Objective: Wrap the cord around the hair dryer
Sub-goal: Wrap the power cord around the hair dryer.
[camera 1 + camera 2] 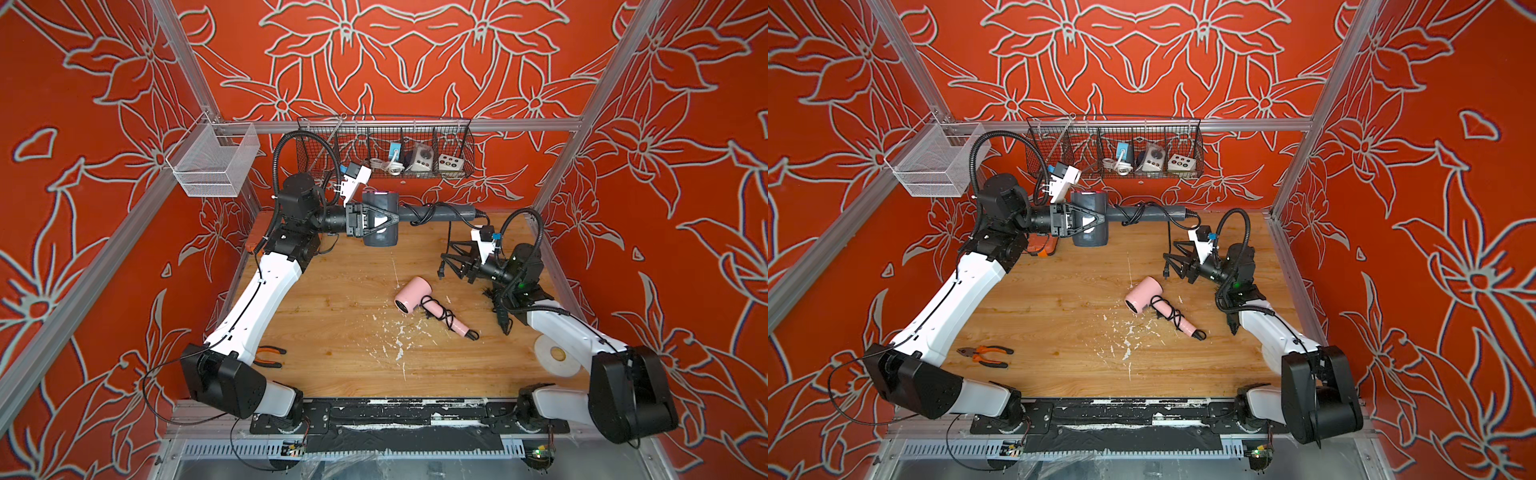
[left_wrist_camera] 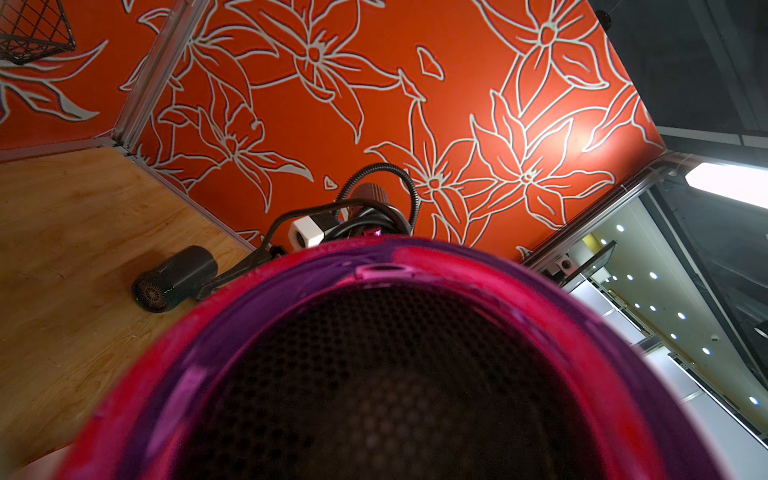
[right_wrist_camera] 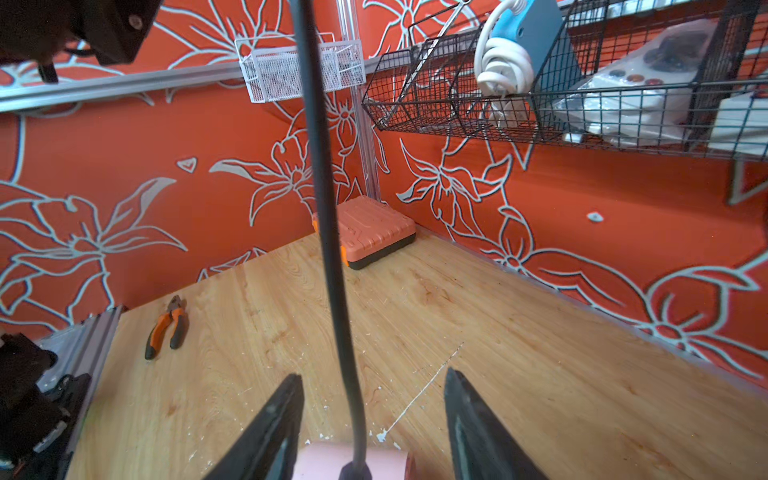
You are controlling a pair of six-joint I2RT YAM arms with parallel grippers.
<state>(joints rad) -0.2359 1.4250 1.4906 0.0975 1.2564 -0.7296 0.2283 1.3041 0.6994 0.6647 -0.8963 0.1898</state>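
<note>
We've got the left gripper (image 1: 390, 220) clamped on the grey hair dryer (image 1: 380, 243) at upper centre in both top views, right gripper (image 3: 374, 374) jaws apart either side of its dangling cord (image 3: 322, 187).

My left wrist feed is partly blocked: the grey hair dryer (image 2: 395, 374) sits too close and is cut off by the frame. In a top view, the left arm (image 1: 266, 299) hides most of the orange case (image 1: 254, 241) at ten o'clock and half the pliers (image 1: 270, 355) at eight. The right arm (image 1: 573, 332) covers part of the tape roll (image 1: 555, 355) at four.
</note>
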